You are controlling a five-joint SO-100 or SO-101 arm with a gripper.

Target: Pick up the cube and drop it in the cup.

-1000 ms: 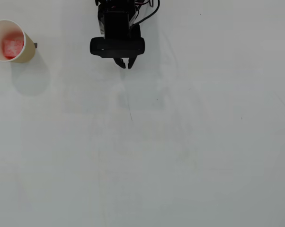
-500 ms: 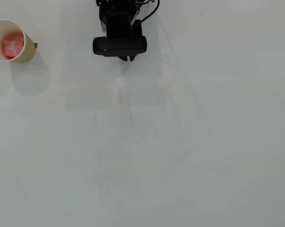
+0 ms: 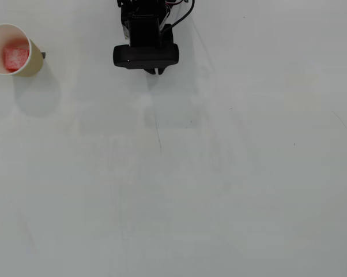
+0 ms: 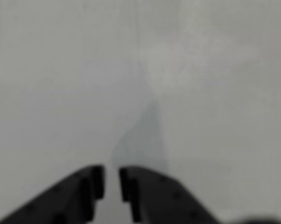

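In the overhead view the cream paper cup (image 3: 11, 50) stands at the far top left. The speckled red-pink cube (image 3: 15, 57) lies inside it, on the bottom. My gripper (image 3: 154, 71) is at the top centre, well to the right of the cup, with its black body covering most of the fingers. In the wrist view the gripper (image 4: 111, 179) shows two dark fingertips (image 4: 96, 182) almost together, with only a thin slit and nothing between them, above blurred bare table.
The white table (image 3: 179, 173) stretches wide below and to the right of the arm, marked only by faint scratches. The arm's base and cables (image 3: 179, 11) sit at the top edge.
The gripper has drawn back toward the top edge, so its fingertips now barely stick out from under the black body. Cup and cube have not moved.
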